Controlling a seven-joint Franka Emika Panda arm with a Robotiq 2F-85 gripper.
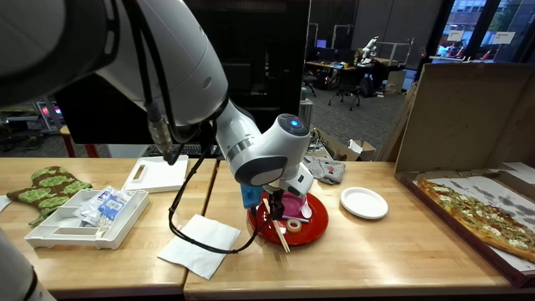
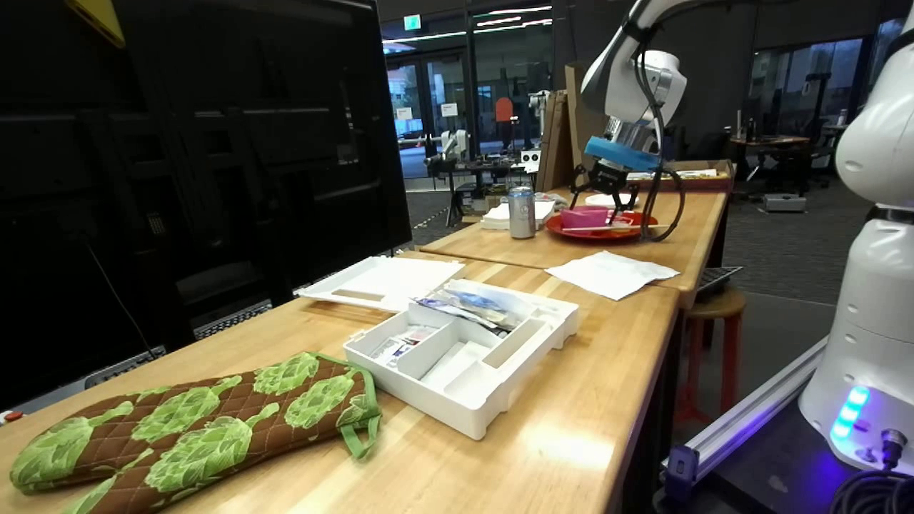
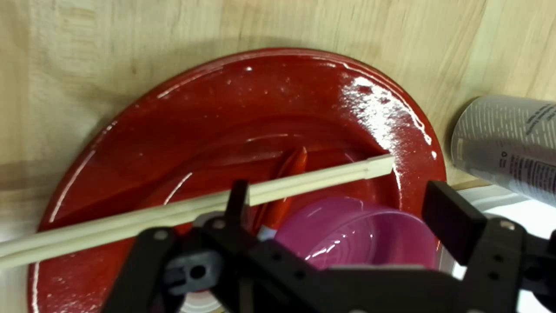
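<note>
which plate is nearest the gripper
The red plate: the gripper hangs over it, open, and chopsticks lie across it; the round white plate sits apart from it.

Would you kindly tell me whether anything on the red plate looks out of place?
Yes, mildly: what looks like a tape roll lies on the red plate, an odd thing on tableware, and the chopsticks jut past the rim.

Dark grey wall (image 1: 399, 27), grey carpeted floor (image 1: 363, 119), tall windows (image 1: 464, 23), red-legged wooden stool (image 2: 717, 303)

Chopsticks (image 3: 182, 209) apparently over a pen (image 3: 278, 213) beside a cup (image 3: 356, 234), all on a plate (image 3: 243, 95) near a can (image 3: 508, 143).
</note>
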